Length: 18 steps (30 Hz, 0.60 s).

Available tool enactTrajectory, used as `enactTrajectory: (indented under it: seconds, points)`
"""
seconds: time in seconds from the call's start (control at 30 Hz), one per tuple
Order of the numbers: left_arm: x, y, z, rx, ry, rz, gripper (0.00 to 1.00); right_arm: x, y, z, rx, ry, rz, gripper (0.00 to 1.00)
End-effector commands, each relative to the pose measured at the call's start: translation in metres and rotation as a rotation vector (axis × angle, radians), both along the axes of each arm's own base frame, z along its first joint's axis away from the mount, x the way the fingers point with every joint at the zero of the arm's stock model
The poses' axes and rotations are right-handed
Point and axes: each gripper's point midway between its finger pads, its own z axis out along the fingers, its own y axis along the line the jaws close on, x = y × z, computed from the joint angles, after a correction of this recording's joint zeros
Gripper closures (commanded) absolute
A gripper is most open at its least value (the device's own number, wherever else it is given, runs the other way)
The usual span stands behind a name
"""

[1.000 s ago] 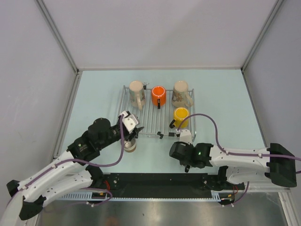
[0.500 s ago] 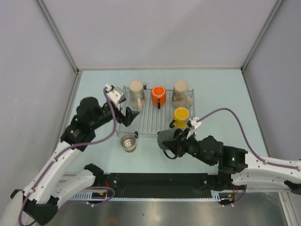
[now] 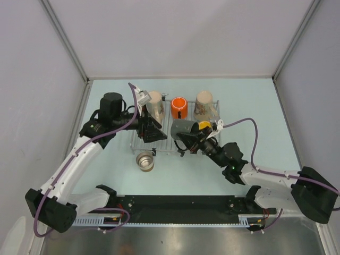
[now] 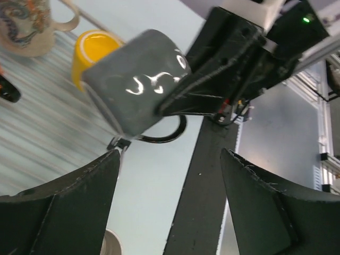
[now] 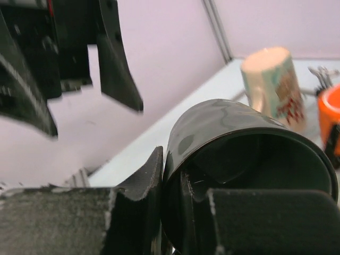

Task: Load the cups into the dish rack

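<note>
Right fingers (image 5: 139,179) grip the dark grey mug (image 3: 182,128) by its rim, axis sideways above the dish rack (image 3: 189,110), base toward the splayed, empty left fingers (image 4: 69,207).

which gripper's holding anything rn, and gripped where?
The right gripper holds the dark grey mug by its rim wall, one finger inside and one outside. The left gripper is open and holds nothing.

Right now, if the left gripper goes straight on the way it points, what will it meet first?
The left gripper would most likely meet the dark grey mug held by the right gripper, though depth is unclear.
</note>
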Motion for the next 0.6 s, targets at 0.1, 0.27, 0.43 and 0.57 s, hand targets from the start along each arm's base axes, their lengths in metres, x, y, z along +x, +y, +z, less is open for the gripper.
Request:
enactTrajectory:
  seconds: [0.1,0.27,0.43,0.57]
  points:
    - [-0.031,0.000,0.010,-0.100,0.005,-0.083,0.20,-0.017,-0.017,0.167,0.479,-0.312,0.156,1.00]
    - [-0.030,-0.001,0.012,-0.131,-0.010,-0.072,0.21,-0.007,-0.017,0.175,0.584,-0.257,0.195,1.00]
    - [-0.027,-0.001,0.020,-0.171,-0.050,-0.036,0.21,-0.004,-0.008,0.171,0.647,-0.172,0.275,1.00]
    - [-0.019,-0.002,0.020,-0.181,-0.066,-0.004,0.22,-0.003,0.008,0.167,0.662,-0.089,0.377,1.00]
